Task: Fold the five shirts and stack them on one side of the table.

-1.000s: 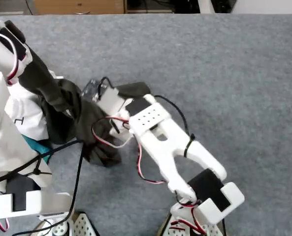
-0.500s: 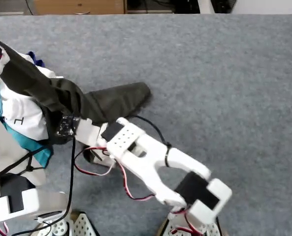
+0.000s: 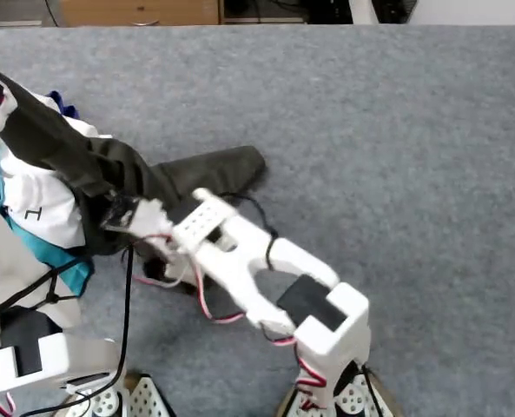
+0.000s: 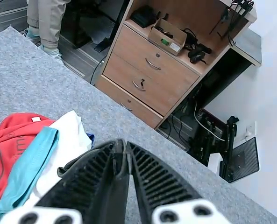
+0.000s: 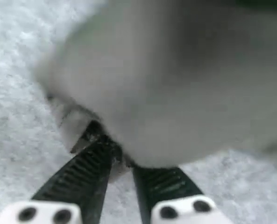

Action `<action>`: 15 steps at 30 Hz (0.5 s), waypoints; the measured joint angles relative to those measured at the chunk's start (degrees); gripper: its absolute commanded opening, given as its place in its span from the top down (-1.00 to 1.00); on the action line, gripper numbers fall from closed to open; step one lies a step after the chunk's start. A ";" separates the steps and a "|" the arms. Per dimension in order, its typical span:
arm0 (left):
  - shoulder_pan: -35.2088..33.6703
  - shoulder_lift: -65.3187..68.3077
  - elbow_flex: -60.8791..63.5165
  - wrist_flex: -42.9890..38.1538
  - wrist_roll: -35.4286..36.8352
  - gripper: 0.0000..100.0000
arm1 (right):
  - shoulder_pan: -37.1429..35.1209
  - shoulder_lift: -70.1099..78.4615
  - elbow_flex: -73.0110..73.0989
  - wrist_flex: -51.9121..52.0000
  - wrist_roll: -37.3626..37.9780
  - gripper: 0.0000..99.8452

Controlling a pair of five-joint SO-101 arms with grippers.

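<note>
My right arm has swung toward the left edge of the surface (image 3: pixel 396 156). Its claw (image 3: pixel 118 213) now sits against the lower part of the dark shirt (image 3: pixel 201 174), just beside the pile. This claw is nearly closed, and cloth crowds close in front of it.

The left claw (image 4: pixel 122 161) is clamped tight on a fold of the same shirt and holds it raised near the far left corner. The cloth runs down in a slanting band, with one end trailing flat toward the middle of the surface. A white shirt (image 3: pixel 40 195), a teal shirt (image 3: pixel 53 252) and a red shirt (image 4: pixel 7 144) lie heaped at the left edge.

To do this step well, I judge the right claw should take only the dark shirt's edge, clear of the heap. Then both claws should draw apart evenly, so the shirt spreads flat before folding.
</note>
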 measured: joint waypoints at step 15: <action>-0.35 -0.18 13.80 0.00 0.00 0.96 | 23.47 -16.44 -15.21 10.64 6.15 0.98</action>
